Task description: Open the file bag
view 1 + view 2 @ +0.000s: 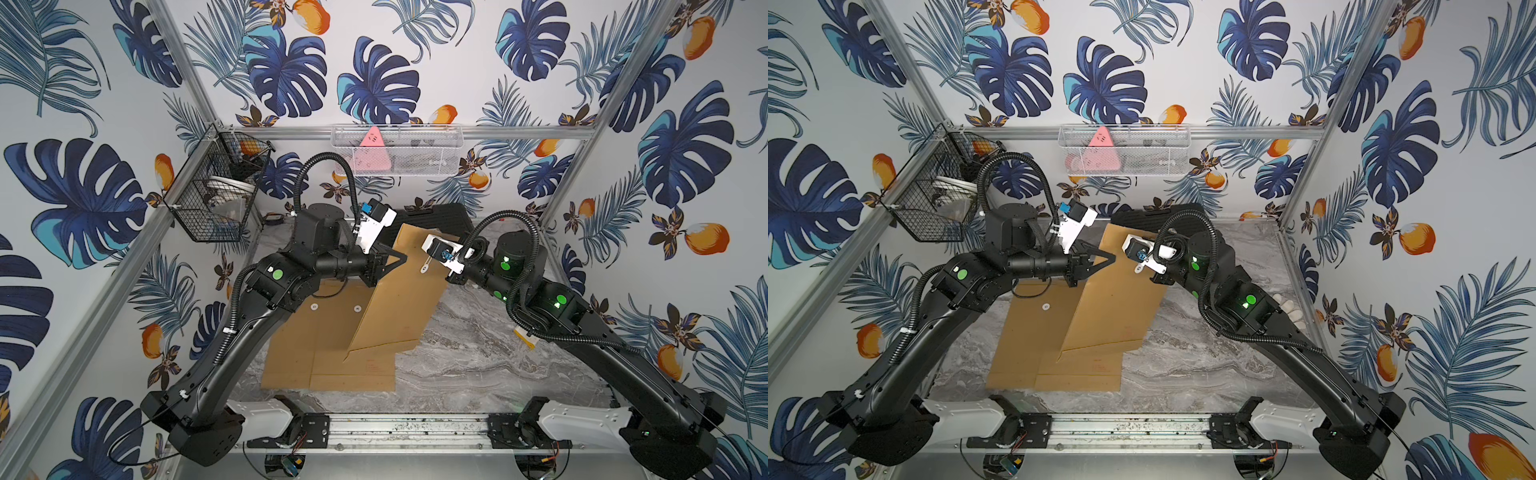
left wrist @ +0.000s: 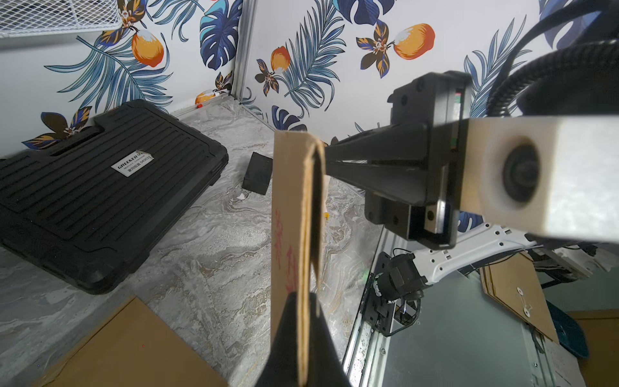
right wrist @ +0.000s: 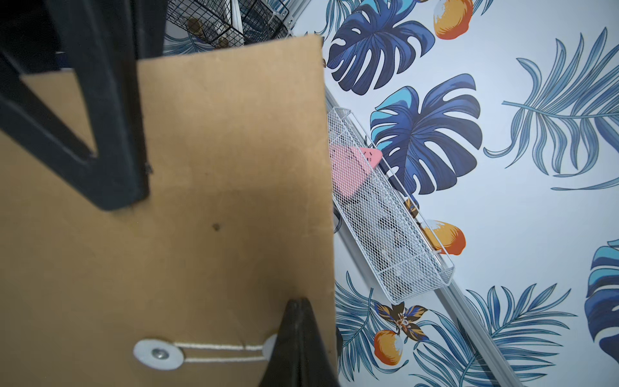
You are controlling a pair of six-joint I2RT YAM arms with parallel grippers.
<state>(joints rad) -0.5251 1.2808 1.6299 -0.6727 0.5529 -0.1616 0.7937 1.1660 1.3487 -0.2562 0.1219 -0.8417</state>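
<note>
File bag (image 1: 399,307) was held up off the marble table (image 1: 478,357), tilted. Its long axis ran from a low end over the flat spare bags (image 1: 316,357) up toward the back wall. Left gripper (image 2: 303,298) was pinched on the bag's long edge, with the kraft board sandwiched edge-on between its fingers. In the right wrist view its black fingers lay against the bag face up by the top corner. Right gripper (image 2: 331,157) came in from the opposite side with its fingers pressed together, tips meeting the bag near its upper end. The key relation was that the cord (image 3: 221,348) sat on the face toward the right gripper. It was strung between a bare washer (image 3: 158,353) and a second washer (image 3: 272,345), running along the bag's length. The right fingertip covered half of that second washer, so the right arm was the nearer one for unwinding, probably with the left bracing. Could not tell whether the cord was actually caught between the right fingers; that view showed only one finger. In both top views the wrist camera mount hid the right tips. The bag's mouth and flap fold weren't readable, and its low end was hard to make out against the spares.
</note>
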